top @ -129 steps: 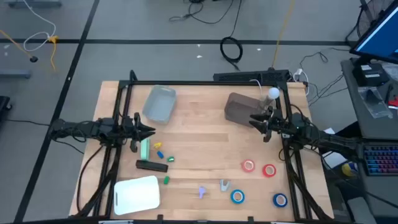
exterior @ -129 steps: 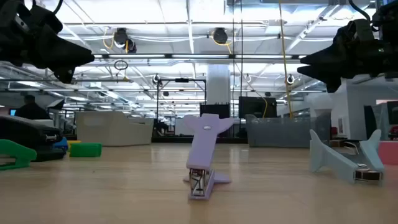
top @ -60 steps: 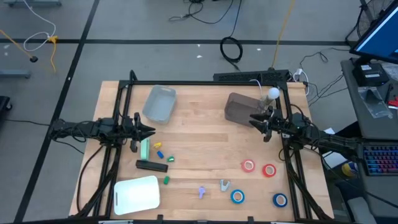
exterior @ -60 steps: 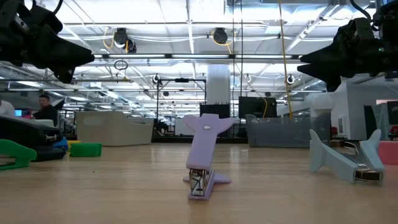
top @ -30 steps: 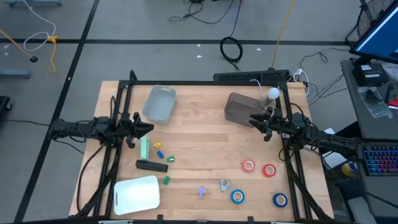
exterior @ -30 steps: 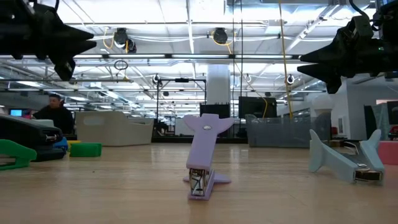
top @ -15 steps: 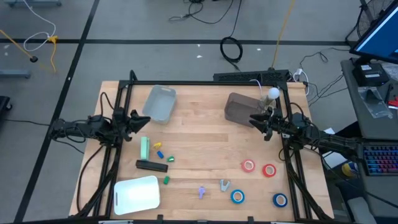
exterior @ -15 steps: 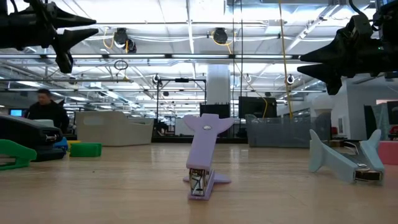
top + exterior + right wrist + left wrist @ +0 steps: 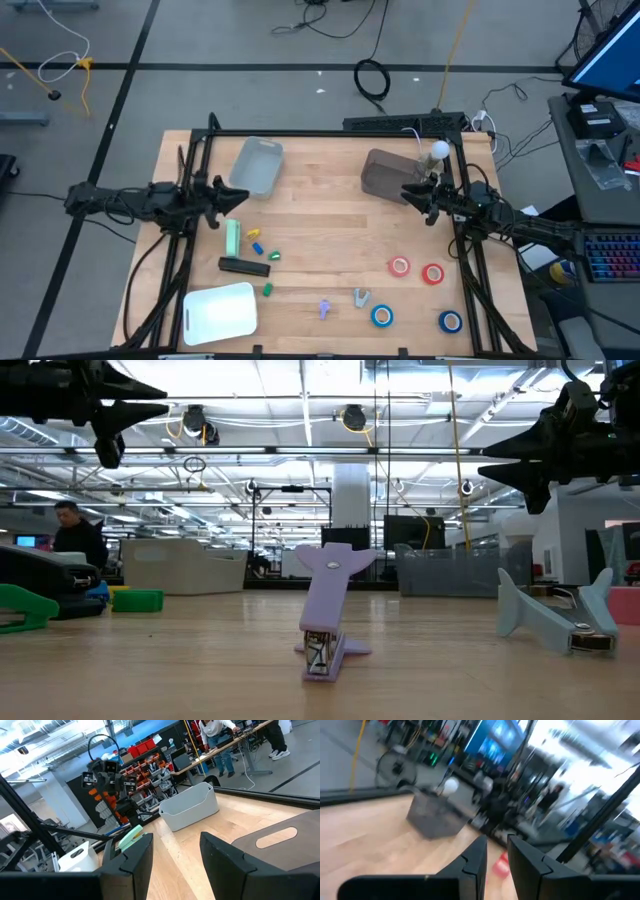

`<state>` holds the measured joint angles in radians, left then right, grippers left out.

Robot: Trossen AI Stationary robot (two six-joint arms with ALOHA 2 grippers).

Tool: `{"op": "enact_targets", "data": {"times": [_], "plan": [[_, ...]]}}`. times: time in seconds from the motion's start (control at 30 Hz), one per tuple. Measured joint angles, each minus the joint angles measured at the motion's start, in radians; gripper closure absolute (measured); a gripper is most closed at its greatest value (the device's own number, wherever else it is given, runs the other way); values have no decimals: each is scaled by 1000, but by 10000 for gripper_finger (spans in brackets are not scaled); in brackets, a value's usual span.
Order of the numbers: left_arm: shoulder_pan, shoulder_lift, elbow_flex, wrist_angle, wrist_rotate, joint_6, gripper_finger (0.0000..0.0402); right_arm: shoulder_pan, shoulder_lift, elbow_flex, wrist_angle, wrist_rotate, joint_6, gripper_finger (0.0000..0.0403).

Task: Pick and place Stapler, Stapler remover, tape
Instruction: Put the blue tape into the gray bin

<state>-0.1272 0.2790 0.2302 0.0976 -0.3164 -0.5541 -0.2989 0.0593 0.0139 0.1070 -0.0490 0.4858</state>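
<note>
**Weighing which arm sits nearer each thing**

Hanging above the desk [image 9: 320,215], both sets of jaws are empty. The left jaws stand only a little apart, the right jaws wider, and neither touches anything.

The left arm [image 9: 130,200] comes in from the left edge, and its jaws point across the desk toward the middle. The green stapler [image 9: 233,238] lies just in front of them, toward the desk's near edge. Its long axis runs from the far edge to the near edge, square to the way the jaws point. The black stapler [image 9: 245,265] lies a little further on toward the near edge. It is turned the other way, with its length running left to right.

We judge that the left arm should take both staplers. For the green one the jaws need only drop and close across its narrow width, with little turning of the wrist.

The right arm [image 9: 520,228] holds its jaws beside the dark grey bin [image 9: 385,175]. The red tape rolls [image 9: 400,266] and blue tape rolls [image 9: 382,316] lie on its side, nearer the front edge. The purple staple remover [image 9: 325,308] and the grey staple remover [image 9: 360,297] sit near the middle of the front edge, between the two arms and slightly closer to the right one.
</note>
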Motion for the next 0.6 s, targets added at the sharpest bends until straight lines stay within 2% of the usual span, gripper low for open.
{"op": "enact_targets", "data": {"times": [0.17, 0.3, 0.47, 0.6], "plan": [[0, 152, 134, -221, 1, -28, 323, 0, 0, 0, 28, -2, 78, 246], [0, 224, 184, -346, 2, -27, 323, 0, 0, 0, 134, -3, 191, 247], [0, 247, 185, -389, 3, -68, 323, 1, 0, 39, 324, -42, 182, 256], [0, 244, 185, -387, 3, -84, 323, 7, 23, 133, 317, -119, 145, 265]]}}
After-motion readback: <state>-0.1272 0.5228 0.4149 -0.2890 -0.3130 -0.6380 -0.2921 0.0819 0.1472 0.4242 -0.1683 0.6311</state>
